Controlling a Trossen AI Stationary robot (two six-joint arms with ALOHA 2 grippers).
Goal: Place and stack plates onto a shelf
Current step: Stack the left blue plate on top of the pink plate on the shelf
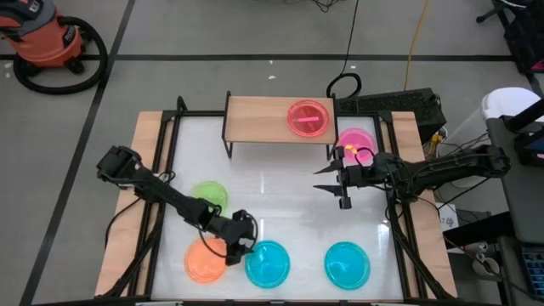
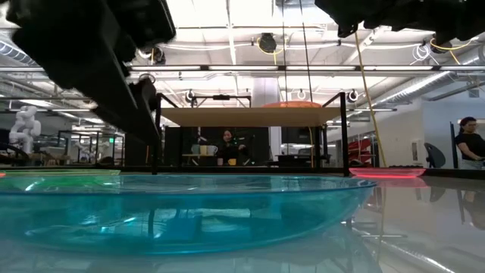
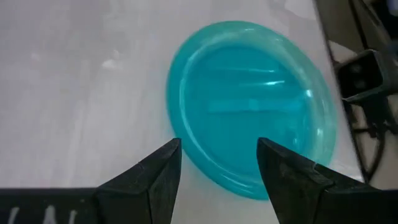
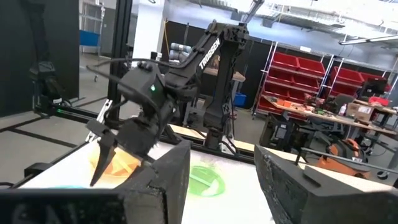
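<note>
The light-wood shelf stands at the table's far edge, and a pink-orange plate lies on its right half. On the table lie a pink plate, a green plate, an orange plate and two blue plates. My left gripper is open at the left blue plate's rim. In the left wrist view its fingertips stand either side of that blue plate's near rim without touching it. My right gripper is open, raised over mid-table beside the pink plate.
Black frame rails run along the table's left and right sides. The shelf's left half is bare. In the low view the left blue plate fills the foreground, with the shelf behind it. People show in the room beyond.
</note>
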